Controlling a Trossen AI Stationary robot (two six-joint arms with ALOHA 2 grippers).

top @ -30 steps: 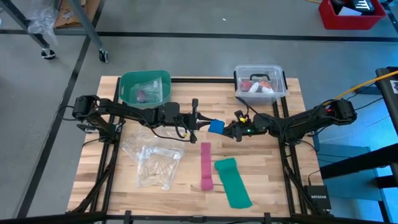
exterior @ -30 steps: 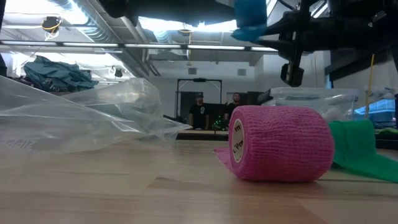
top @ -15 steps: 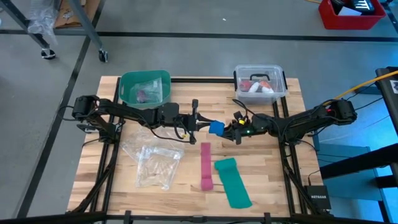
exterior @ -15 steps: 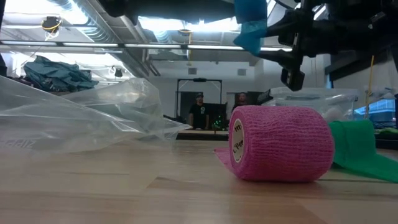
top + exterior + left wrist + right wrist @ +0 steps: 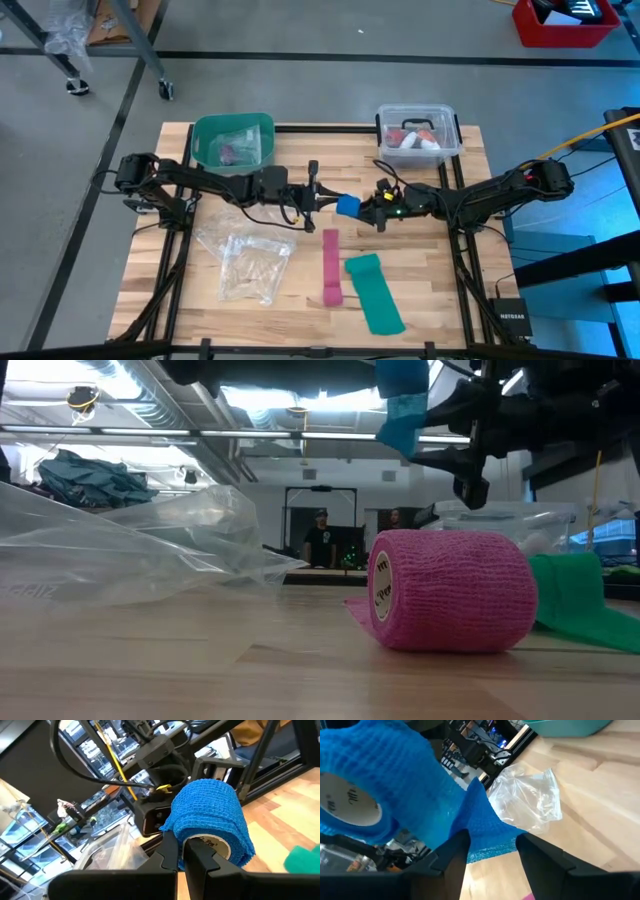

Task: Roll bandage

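Note:
The bandage is a bright blue roll (image 5: 347,206) held in the air over the middle of the table, with my left gripper (image 5: 328,199) shut on it from the left. Its white core end (image 5: 206,843) faces the left wrist camera. A short loose tail (image 5: 401,425) hangs down from the roll. My right gripper (image 5: 368,209) stands open just right of the roll. The tail's free end (image 5: 487,832) lies between its spread fingers (image 5: 454,854); I cannot tell whether it touches them. My left gripper pinches the roll at the rim of its core end (image 5: 186,836) between its two fingers (image 5: 169,851), which hide the exact spot. The fingers reach in about level from the table's left. The roll is lifted clear of the table, its tail hanging slack.
A pink roll (image 5: 450,590) with its pink strip (image 5: 331,265) and a teal-green strip (image 5: 374,292) lie near the front middle. A clear plastic bag (image 5: 248,262) lies front left. A green bin (image 5: 233,140) and a clear lidded box (image 5: 418,134) stand at the back.
My right gripper has opened and let go of the bandage's tail. The tail, drawn out toward that gripper a second ago, now hangs down slack from the roll. The roll has stayed in my left gripper.

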